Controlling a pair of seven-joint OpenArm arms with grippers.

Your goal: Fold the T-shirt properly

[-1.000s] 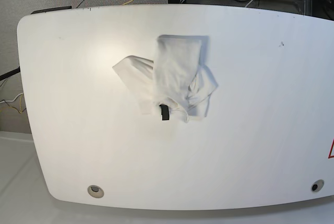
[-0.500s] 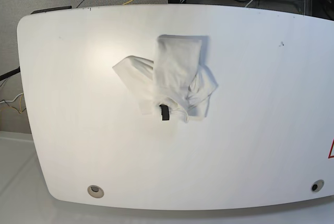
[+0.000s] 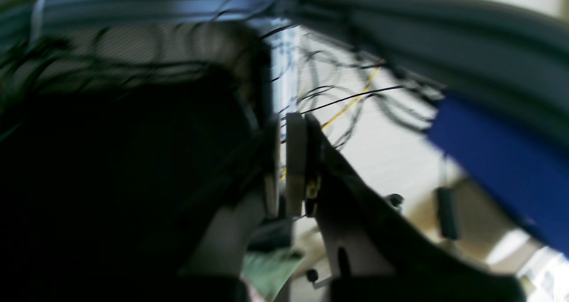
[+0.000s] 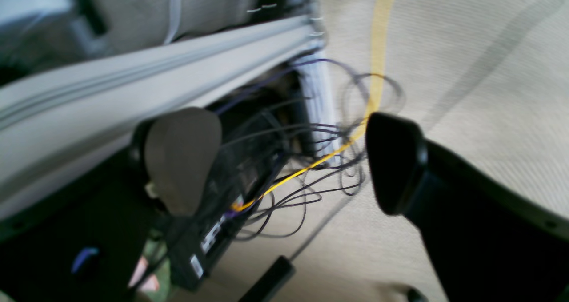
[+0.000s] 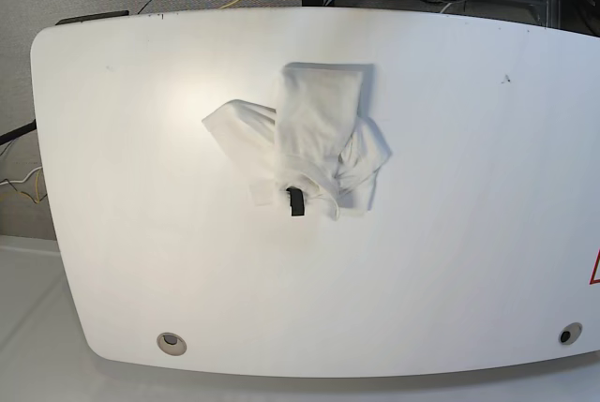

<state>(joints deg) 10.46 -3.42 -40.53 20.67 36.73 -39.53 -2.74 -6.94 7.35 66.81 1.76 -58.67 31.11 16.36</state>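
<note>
- White table fills base view; carpet and cables behind its far edge.
- T-shirt lies mid-table, roughly folded, narrow panel over bunched sides, black tag at its near edge.
- Left gripper: pads pressed together, nothing between, off the table over cables.
- Right gripper: fingers wide apart, empty, above floor cables, yellow cable behind.

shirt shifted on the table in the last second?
No. In the base view the T-shirt lies in the same spot and shape, its black tag equally far from the table front edge.
</note>
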